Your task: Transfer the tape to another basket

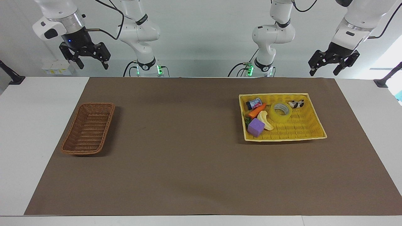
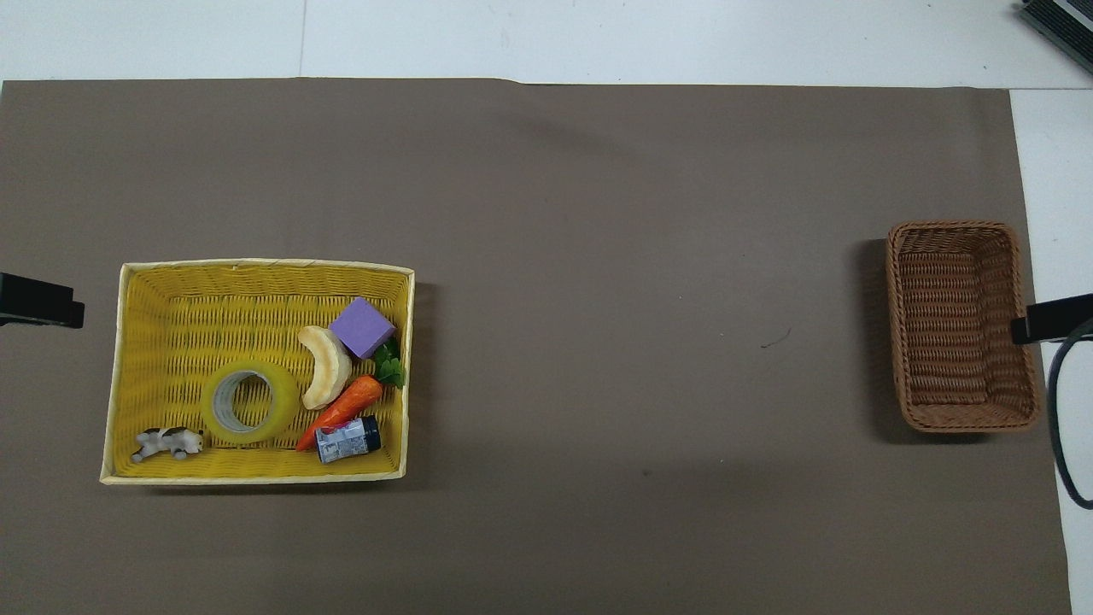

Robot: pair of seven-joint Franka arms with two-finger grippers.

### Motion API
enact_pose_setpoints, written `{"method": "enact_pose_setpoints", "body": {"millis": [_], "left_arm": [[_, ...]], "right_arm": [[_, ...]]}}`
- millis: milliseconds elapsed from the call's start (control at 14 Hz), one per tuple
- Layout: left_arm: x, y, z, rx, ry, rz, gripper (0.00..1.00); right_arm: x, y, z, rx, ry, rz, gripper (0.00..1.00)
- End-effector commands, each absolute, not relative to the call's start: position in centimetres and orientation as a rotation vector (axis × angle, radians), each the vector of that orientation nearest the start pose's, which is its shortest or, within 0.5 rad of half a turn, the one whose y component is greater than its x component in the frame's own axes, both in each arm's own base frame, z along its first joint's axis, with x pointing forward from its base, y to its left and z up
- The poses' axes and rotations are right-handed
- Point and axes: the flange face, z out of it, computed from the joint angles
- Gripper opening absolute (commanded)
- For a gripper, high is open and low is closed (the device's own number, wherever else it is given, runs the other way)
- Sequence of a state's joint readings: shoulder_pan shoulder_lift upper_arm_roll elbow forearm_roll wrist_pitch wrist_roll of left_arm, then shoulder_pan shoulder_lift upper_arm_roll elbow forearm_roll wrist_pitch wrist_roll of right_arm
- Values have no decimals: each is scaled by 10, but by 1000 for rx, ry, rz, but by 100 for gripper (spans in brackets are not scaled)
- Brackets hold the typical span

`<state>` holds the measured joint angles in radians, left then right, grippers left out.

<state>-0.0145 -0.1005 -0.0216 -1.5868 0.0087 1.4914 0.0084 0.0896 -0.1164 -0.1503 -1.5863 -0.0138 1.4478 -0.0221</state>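
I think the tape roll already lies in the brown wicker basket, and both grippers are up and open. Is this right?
Not quite. The tape roll lies in the yellow tray, as the facing view shows; the brown wicker basket holds nothing. The left gripper and right gripper are up and open.
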Motion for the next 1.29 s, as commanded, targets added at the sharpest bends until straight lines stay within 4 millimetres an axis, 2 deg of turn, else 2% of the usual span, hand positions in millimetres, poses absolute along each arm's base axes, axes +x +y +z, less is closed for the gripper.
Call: {"method": "enact_pose_setpoints", "body": {"millis": [0, 286, 643, 857, 1214], "left_arm": [[510, -16, 669, -3142, 82, -10, 100], [510, -16, 668, -3142, 80, -7, 100], [510, -16, 668, -3144, 80, -10, 100], [510, -16, 668, -3142, 80, -10, 100], [510, -16, 668, -3142, 80, -10, 100]], "right_arm": [[487, -26, 666, -3130, 92, 60, 100], [491, -28, 666, -3131, 109, 46, 100], [500, -71, 656, -3103, 232, 57, 100], [521, -68, 669, -3118, 229, 26, 100], [519, -66, 669, -3128, 222, 42, 100]]}}
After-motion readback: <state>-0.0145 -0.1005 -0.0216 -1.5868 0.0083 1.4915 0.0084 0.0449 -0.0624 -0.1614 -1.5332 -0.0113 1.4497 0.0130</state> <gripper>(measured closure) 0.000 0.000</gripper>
